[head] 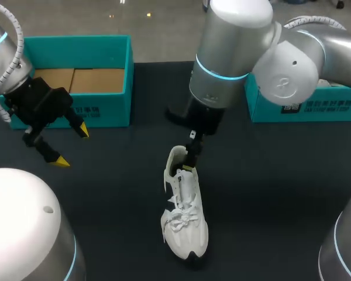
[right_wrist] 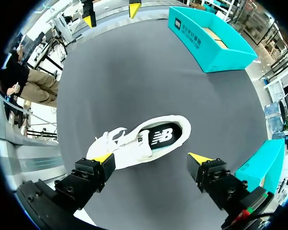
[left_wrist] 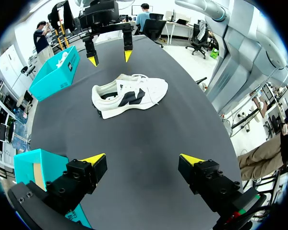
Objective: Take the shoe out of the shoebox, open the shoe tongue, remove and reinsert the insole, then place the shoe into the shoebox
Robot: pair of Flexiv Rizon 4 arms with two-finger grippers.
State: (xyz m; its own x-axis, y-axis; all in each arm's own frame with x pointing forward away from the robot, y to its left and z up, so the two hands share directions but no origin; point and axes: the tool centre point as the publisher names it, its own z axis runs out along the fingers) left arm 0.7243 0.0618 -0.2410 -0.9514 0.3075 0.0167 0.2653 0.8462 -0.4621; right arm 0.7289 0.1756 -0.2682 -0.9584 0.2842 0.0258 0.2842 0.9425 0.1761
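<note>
A white sneaker (head: pixel 185 216) stands upright on the dark table, its toe toward the front edge. Looking down from the right wrist, its insole (right_wrist: pixel 161 136) shows inside the shoe (right_wrist: pixel 134 146). My right gripper (right_wrist: pixel 151 158) hangs open just above the heel end (head: pixel 190 155), gripping nothing. My left gripper (head: pixel 72 146) stays open and empty at the left, in front of the open teal shoebox (head: pixel 99 108). From the left wrist, the shoe (left_wrist: pixel 129 93) lies well ahead of that gripper (left_wrist: pixel 143 160), with my right gripper (left_wrist: pixel 110 56) beyond it.
A second teal box (head: pixel 307 108) sits at the back right, partly behind my right arm. The empty shoebox (right_wrist: pixel 209 40) shows a brown cardboard floor. Dark tabletop (head: pixel 123 193) surrounds the shoe on all sides.
</note>
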